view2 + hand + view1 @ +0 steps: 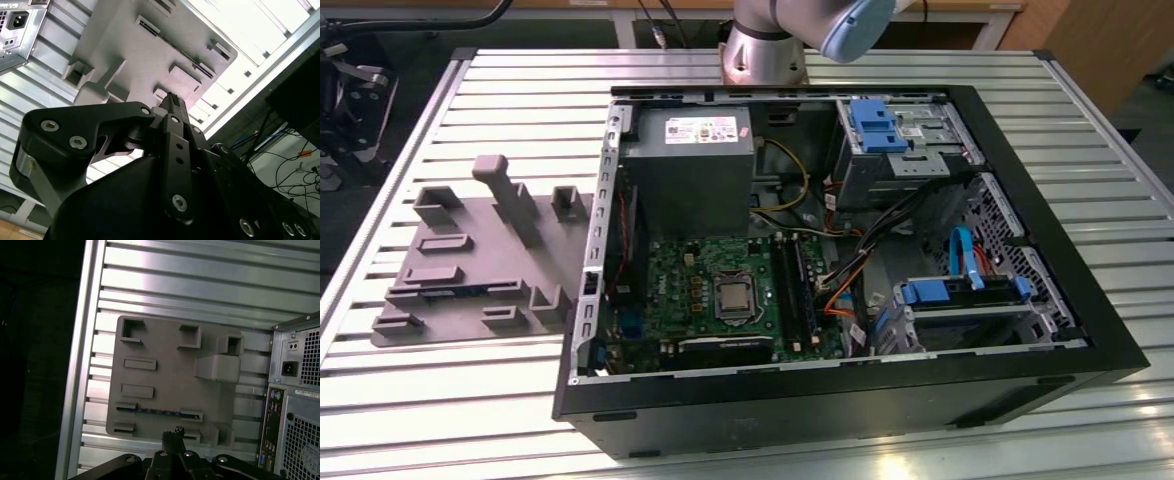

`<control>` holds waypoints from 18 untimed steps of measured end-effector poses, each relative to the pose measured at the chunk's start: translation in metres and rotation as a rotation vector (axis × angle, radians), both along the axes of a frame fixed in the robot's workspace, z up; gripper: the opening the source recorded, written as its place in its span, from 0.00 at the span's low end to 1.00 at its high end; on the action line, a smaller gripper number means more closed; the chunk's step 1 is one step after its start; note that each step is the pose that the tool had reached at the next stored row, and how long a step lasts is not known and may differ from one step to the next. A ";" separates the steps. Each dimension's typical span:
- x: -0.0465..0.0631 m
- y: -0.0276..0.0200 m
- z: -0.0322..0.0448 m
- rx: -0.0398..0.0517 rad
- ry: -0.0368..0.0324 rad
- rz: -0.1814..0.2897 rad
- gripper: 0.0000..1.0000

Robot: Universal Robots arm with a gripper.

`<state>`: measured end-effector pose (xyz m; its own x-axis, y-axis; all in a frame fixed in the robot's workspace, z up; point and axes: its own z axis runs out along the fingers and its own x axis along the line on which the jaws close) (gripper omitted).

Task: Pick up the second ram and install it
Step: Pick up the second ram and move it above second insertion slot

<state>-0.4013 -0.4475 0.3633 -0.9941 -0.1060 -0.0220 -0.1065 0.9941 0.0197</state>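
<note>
The fingers (167, 441) are pressed together with nothing between them. In the second wrist view they (173, 117) read as one narrow black bar rising out of the black linkage. They hang over the nearest edge of a grey moulded tray (165, 370).

Just beyond the fingertips, and apart from them, lies the second ram (152, 411). It shows as a thin dark blue strip set in the tray, each end tucked into a low grey bracket. Farther out from the fingers the tray has two shallow rectangular recesses, then a blocky ramped post and three square pockets along its far edge. The tray rests on a desk (175, 285) of ribbed aluminium slats, which runs on past that far edge.

Off to one side of the fingers, past the tray, stands the rear of a computer case (300, 415), with a power socket, ports and a perforated grille. In the second wrist view the tray (140, 55) spreads beyond the fingertips, and the back of a grey power supply (17, 30) sits to the side.

In the exterior view the tray (467, 250) lies just beside the open case (854, 400), on the exterior view's left. Inside the case are the power supply (687, 160) and a green motherboard (707, 280) with long black sockets (794, 285). The arm (767, 50) rises behind the case from the desk (494, 90)
</note>
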 end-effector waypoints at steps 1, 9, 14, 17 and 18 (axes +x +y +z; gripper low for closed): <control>0.000 0.0000 0.0000 0.0000 0.0000 0.002 0.11; 0.000 -0.0001 0.0000 0.0000 0.0000 0.029 0.11; 0.000 -0.0002 0.0000 0.0000 0.0000 0.053 0.11; 0.000 -0.0002 0.0000 0.0000 0.0000 0.066 0.11; 0.000 -0.0002 0.0000 0.0000 0.0000 0.070 0.11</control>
